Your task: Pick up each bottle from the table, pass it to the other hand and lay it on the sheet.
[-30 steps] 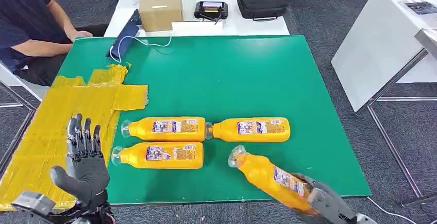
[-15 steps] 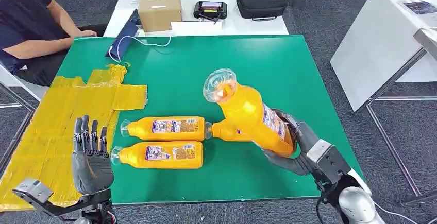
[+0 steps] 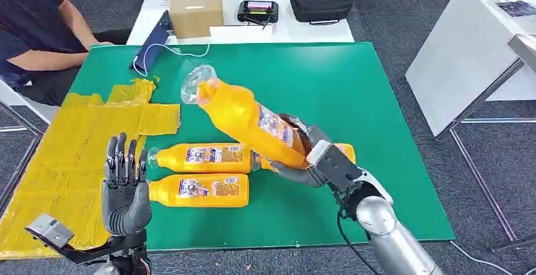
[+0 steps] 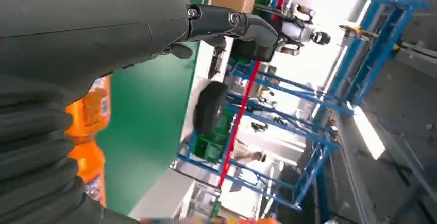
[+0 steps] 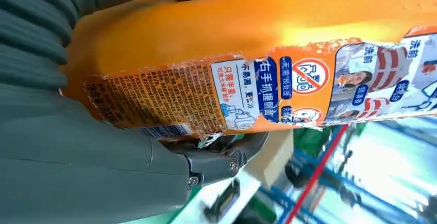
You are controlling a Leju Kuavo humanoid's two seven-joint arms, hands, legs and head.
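Four orange bottles (image 3: 253,121); one yellow sheet (image 3: 69,155); one cardboard box (image 3: 196,9); one black case (image 3: 321,0); one person (image 3: 31,28)

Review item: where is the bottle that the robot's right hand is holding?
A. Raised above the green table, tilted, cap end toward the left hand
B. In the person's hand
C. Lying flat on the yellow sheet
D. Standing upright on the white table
A: the right hand grips the bottle by its base, lifted over the green table, tilted toward the open left hand.

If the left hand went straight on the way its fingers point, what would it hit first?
Probably nothing on the table: the left hand points up and away, beside the lying bottles. Depth is unclear, though.
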